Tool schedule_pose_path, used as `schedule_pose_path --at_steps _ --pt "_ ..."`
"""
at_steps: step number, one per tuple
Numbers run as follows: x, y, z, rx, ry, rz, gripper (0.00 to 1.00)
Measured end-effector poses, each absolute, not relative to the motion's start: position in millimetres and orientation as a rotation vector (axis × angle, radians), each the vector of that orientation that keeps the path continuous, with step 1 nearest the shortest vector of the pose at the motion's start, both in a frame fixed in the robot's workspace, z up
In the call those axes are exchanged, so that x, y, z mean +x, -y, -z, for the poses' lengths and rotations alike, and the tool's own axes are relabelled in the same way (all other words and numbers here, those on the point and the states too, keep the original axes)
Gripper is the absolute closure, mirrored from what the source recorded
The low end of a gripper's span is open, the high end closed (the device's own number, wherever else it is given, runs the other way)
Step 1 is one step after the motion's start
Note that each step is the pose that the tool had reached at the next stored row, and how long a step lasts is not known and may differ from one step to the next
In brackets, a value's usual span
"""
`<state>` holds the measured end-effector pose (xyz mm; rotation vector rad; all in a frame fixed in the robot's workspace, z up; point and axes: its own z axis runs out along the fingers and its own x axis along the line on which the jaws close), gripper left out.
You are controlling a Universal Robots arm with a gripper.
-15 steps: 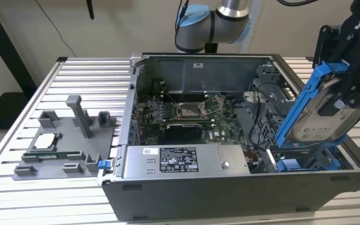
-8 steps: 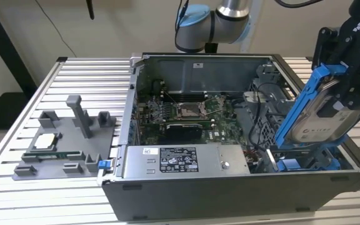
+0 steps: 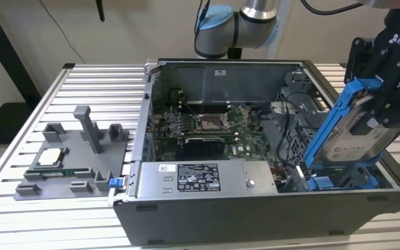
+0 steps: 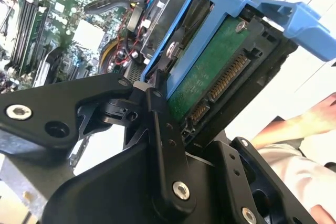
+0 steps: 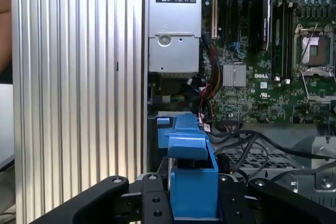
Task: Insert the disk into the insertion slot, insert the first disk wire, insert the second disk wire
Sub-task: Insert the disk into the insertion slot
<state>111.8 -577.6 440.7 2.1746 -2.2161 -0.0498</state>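
We have the end effector (image 3: pixel 379 104) clamped on the tilted disk (image 3: pixel 356 140) over the insertion slot (image 3: pixel 339 182) at four o'clock, and that tilt could jam it

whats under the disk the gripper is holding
Beneath the tilted disk, clamped by the gripper, sits the insertion slot with its blue rails. The disk's lower end covers the rest of the slot.

One disk (image 3: pixel 358 136), one computer case (image 3: pixel 255 219), one power-supply box (image 3: pixel 207 179), one motherboard (image 3: pixel 245 138), one grey fixture (image 3: pixel 75 156)
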Motion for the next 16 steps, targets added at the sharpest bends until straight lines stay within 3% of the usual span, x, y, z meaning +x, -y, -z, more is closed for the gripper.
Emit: schedule_pose_path --at_steps 16 --pt "119.9 573.0 -419.3 2.168 2.209 0.065 1.0"
